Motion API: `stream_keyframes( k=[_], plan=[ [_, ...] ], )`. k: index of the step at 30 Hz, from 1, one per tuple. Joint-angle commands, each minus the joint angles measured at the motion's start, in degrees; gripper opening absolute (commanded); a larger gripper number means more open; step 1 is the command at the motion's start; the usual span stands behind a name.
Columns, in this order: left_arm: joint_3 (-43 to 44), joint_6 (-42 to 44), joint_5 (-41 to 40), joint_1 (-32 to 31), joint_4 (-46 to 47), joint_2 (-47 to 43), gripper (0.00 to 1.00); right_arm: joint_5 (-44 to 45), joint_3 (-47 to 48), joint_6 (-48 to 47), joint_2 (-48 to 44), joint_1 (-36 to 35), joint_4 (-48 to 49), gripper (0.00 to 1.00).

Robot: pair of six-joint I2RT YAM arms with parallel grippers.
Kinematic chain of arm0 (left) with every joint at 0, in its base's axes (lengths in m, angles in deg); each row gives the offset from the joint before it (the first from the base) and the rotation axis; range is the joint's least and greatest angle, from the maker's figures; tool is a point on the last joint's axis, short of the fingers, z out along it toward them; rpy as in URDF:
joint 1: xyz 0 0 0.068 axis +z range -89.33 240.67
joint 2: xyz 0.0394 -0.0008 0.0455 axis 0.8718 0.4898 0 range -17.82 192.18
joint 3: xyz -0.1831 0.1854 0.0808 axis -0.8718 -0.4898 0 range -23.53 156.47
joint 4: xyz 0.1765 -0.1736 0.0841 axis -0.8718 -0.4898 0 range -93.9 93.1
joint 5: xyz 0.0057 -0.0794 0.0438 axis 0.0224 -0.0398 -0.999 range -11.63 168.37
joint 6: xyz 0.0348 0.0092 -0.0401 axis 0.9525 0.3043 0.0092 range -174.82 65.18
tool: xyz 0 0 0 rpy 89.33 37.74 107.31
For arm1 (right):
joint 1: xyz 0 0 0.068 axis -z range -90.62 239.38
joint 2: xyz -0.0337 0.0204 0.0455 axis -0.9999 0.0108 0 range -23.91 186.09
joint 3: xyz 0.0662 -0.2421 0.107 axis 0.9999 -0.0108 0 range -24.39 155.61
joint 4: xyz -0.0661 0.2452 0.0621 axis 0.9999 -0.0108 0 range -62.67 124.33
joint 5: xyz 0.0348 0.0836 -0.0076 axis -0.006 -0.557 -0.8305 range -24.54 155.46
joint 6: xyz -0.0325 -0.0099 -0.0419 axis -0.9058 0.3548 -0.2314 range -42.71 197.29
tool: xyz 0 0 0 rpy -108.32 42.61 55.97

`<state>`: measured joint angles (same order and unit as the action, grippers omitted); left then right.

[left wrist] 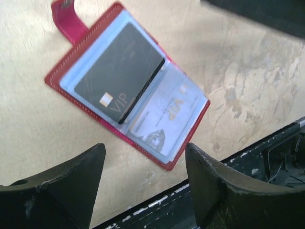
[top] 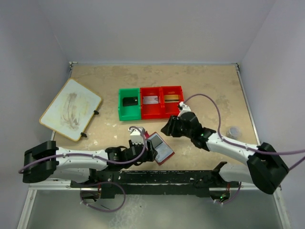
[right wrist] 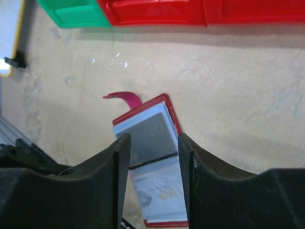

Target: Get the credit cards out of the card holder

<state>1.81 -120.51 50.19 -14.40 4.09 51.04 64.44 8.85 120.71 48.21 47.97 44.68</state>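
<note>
My left gripper (left wrist: 144, 152) is open, its fingers spread wide with nothing between them. It hangs low at the near side of the table, just left of the card holder (top: 161, 149). The card holder lies flat and unfolded near the near edge, about midway across, with its red tab (left wrist: 64, 14) pointing away. A black card (left wrist: 119, 71) sits in one clear sleeve and a pale card (left wrist: 167, 114) in the sleeve beside it.

My right gripper (right wrist: 152, 138) hovers above the table, between the card holder and the bin tray (top: 152, 116) farther back. Its fingers are parted and grip nothing.

In the tray, a second black card (top: 129, 101) lies in the green compartment. A silver-grey card (top: 150, 100) lies in the middle red one and a gold-brown card (top: 172, 98) in the right red one.
</note>
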Motion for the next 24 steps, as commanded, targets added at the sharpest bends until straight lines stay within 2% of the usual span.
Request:
stream_keyframes(
  k=[1, 5, 8, 14, 17, 24],
  plan=[
    [5.77, 7.82, -4.89, 2.62, -7.76, -3.01, 0.66, -4.29, -8.85, 10.27, -5.44, -1.25, 9.56, 0.46],
    [8.3, 12.8, 0.31, 9.28, -9.15, -0.94, 0.63, -2.91, -13.93, 18.11, -6.35, -4.76, 16.99, 0.43],
    [8.97, 15.7, 2.55, 11.51, -7.12, 0.6, 0.59, -3.21, -15.54, 20.86, -4.39, -6.92, 22.35, 0.43],
    [14.04, 19.89, 5.86, 12.26, -7.03, 6.77, 0.47, -3.17, -17.73, 28.12, 1.54, -7.77, 32.74, 0.37],
    [16.45, 20.51, 6.43, 12.22, -8.24, 9.27, 0.43, -0.92, -17.93, 29.95, 4.0, -8.21, 32.94, 0.37],
    [17.68, 20.9, 4.23, 13.4, -9.52, 11.25, 0.41, -2.32, -18.52, 31.57, 12.2, -8.24, 37.14, 0.37]
  ],
)
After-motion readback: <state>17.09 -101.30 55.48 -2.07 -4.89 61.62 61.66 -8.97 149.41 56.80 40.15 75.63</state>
